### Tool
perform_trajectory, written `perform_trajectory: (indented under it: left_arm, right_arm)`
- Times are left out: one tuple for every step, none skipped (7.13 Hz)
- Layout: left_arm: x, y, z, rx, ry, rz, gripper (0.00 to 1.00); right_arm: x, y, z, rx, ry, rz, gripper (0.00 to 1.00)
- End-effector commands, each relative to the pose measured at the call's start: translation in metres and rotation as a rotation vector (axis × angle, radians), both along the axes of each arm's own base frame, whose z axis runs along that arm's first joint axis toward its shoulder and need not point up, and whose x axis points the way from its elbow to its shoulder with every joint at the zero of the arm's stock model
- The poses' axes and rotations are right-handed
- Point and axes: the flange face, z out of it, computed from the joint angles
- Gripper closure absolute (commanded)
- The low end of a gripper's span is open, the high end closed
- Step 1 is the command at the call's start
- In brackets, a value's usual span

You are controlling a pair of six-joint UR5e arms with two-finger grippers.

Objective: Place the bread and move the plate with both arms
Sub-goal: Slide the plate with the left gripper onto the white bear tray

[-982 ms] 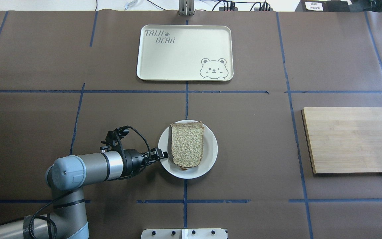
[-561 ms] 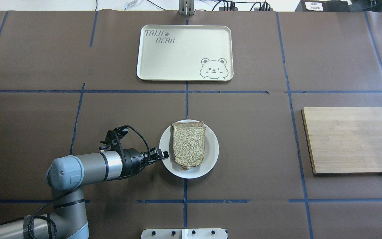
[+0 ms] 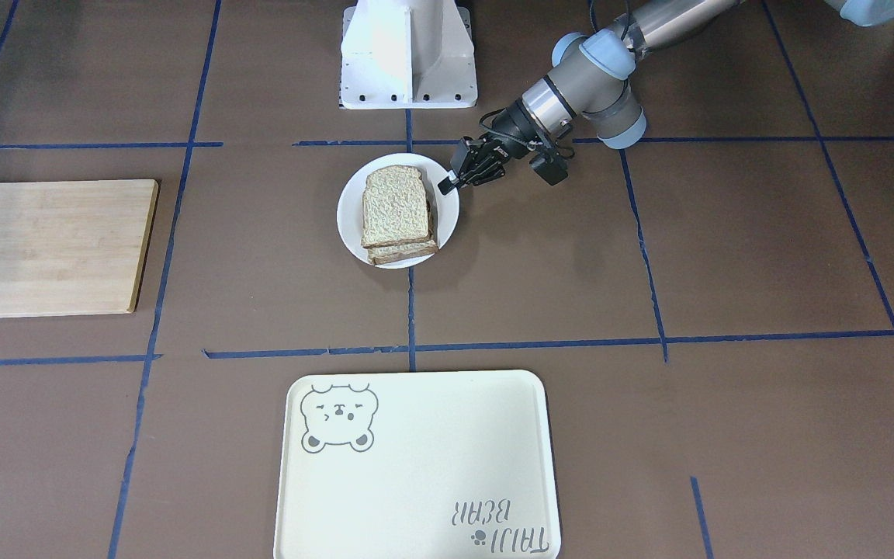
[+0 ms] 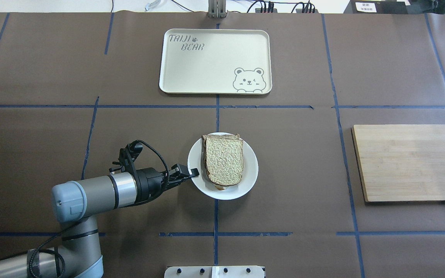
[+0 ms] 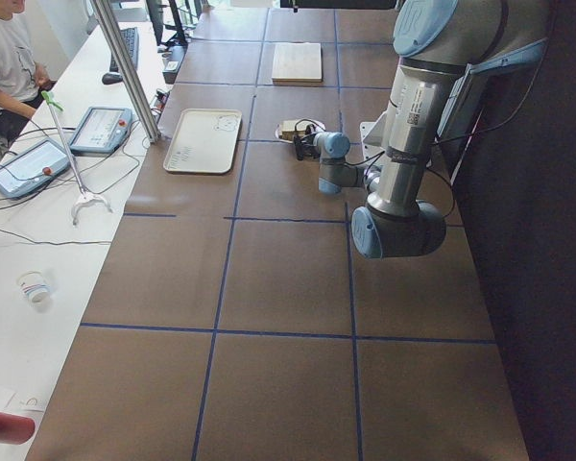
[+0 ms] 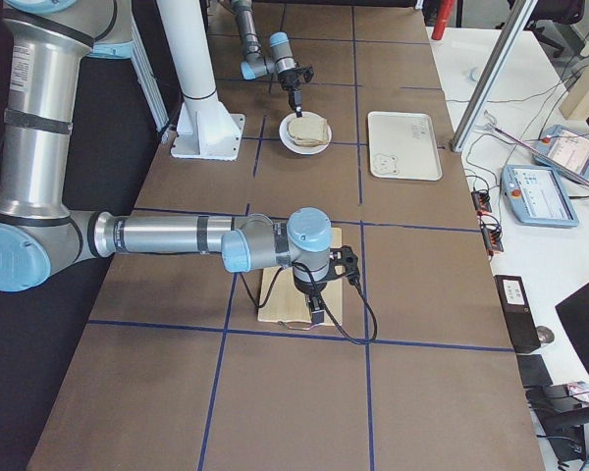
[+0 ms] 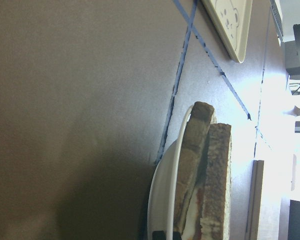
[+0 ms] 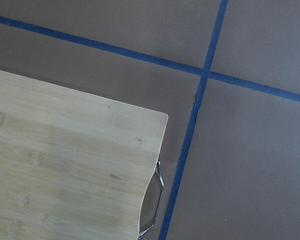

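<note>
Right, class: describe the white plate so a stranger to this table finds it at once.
On the brown table with blue tape lines, look between the cream rectangular bear tray and the white pedestal. The small round white plate is there, the only dish, holding speckled brown bread, its rim pinched by the black left gripper.

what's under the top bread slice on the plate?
A second slice, its edge peeking out beneath the bread, both on the plate. Left wrist view hints at a layer between them; what it is is hidden.
</note>
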Motion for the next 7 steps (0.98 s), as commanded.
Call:
perform_trajectory:
  left_arm:
    - [-0.015, -0.019, -0.002, -0.042, 0.055, -0.059, 1.0]
    - [-0.027, -0.036, -0.004, -0.088, 0.08, -0.082, 1.0]
    - [-0.036, -0.055, -0.005, -0.103, 0.088, -0.113, 1.0]
    - [-0.031, -0.082, -0.007, -0.17, 0.108, -0.139, 1.0]
    - [-0.019, -0.122, -0.006, -0.236, 0.112, -0.178, 1.0]
    - [-0.014, -0.164, -0.002, -0.313, 0.117, -0.222, 1.0]
    - [-0.009, -0.208, -0.005, -0.383, 0.127, -0.265, 1.0]
  right_arm:
    - [0.0, 0.0, 0.0, 0.0, 0.001, 0.0, 0.0]
    - [0.0, 0.0, 0.0, 0.0, 0.001, 0.0, 0.0]
    - [0.0, 0.0, 0.0, -0.002, 0.001, 0.0, 0.0]
    - [0.0, 0.0, 0.0, -0.002, 0.001, 0.0, 0.0]
    - [0.0, 0.001, 0.001, -0.002, 0.001, 0.0, 0.0]
    - [0.0, 0.0, 0.001, -0.002, 0.003, 0.0, 0.0]
    - [0.0, 0.0, 0.0, 0.0, 0.004, 0.001, 0.0]
